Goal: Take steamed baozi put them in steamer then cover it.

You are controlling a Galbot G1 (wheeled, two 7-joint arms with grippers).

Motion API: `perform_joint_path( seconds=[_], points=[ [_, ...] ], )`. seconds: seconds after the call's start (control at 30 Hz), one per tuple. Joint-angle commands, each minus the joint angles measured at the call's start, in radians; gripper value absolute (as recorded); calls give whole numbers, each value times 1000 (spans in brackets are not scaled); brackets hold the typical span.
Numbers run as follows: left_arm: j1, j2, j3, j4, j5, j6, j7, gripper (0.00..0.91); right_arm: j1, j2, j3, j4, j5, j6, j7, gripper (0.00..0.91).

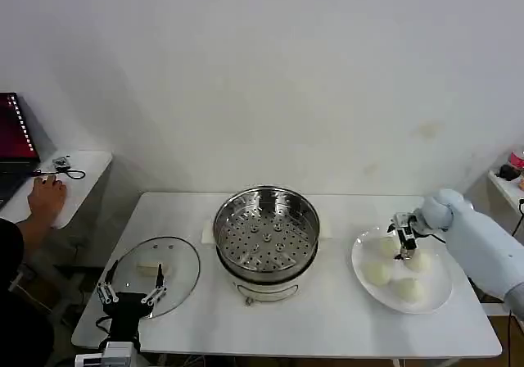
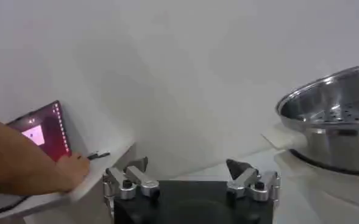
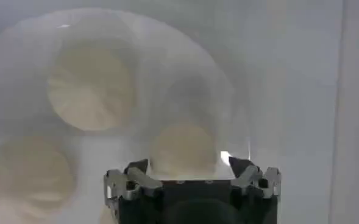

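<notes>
Looking down from the head camera, the steamer (image 1: pixel 266 237) stands mid-bench with its perforated basket bare, the cover (image 1: pixel 155 273) lies flat to its left, and the white plate (image 1: pixel 361 252) to its right carries the steamed baozi (image 1: pixel 378 272). From the right wrist, the right tool (image 3: pixel 189 165) hangs close over one bun (image 3: pixel 182 149), fingers spread wide and gripping nothing. The right arm reaches in from the bench's right edge. The left tool (image 1: pixel 131 289) hovers above the cover, fingers wide apart and empty.
</notes>
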Motion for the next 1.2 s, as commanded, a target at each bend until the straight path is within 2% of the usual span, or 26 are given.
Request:
perform_joint_path(
  seconds=[0.03, 0.07, 0.13, 0.4, 0.63, 0.77, 0.97, 1.2],
  points=[
    [0, 0, 0, -3, 1, -1, -1, 907, 9, 24, -11, -35, -14, 4, 9, 635],
    [0, 0, 1, -4, 1, -2, -2, 907, 9, 23, -11, -32, -11, 3, 8, 584],
    [3, -1, 1, -7, 2, -3, -2, 907, 9, 19, -13, -24, -6, 0, 2, 554],
    [12, -2, 2, -17, 2, -5, -3, 907, 32, -28, -17, 34, 55, -8, -29, 554],
    [10, 5, -1, -16, -6, -5, -2, 907, 202, -165, -134, 225, 191, -22, -51, 554],
    [7, 9, -3, -9, -12, -5, -1, 907, 343, -199, -212, 315, 265, -27, -55, 554],
    [3, 11, -10, -10, -16, -5, -1, 907, 536, -134, -365, 409, 366, -42, -46, 554],
    [5, 5, -17, -16, -13, -5, -1, 907, 661, 15, -507, 511, 450, -46, -26, 554]
  ],
)
